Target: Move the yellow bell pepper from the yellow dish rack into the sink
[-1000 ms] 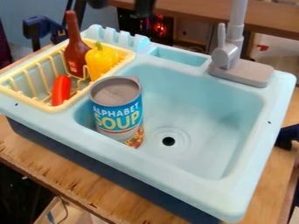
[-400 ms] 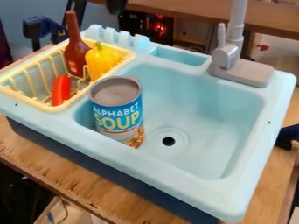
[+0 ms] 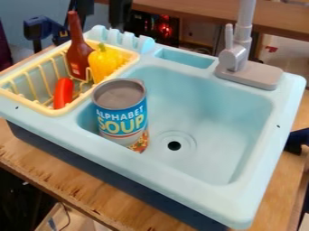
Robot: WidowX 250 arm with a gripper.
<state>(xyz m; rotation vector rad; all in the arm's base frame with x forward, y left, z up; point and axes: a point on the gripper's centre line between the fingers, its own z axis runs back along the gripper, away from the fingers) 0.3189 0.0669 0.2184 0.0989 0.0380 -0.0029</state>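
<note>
And the gripper [image 3: 120,14] has dipped lower at the top edge; how open, or holding what, I can't tell! Nearest, the brown bottle [image 3: 78,56] stands in the yellow rack [image 3: 28,103] beside the pepper [image 3: 104,63]; soup can [image 3: 122,119] in the sink [image 3: 211,135].

Soup can [image 3: 122,115]: wide open basin [image 3: 211,122] room to its right, open air above. Basin walls near on its left and front side, tight there. Behind-left, rack [image 3: 35,107] with tall bottle [image 3: 79,54] and pepper [image 3: 105,62] blocks low passage. Faucet [image 3: 236,56] stands far behind-right.
</note>
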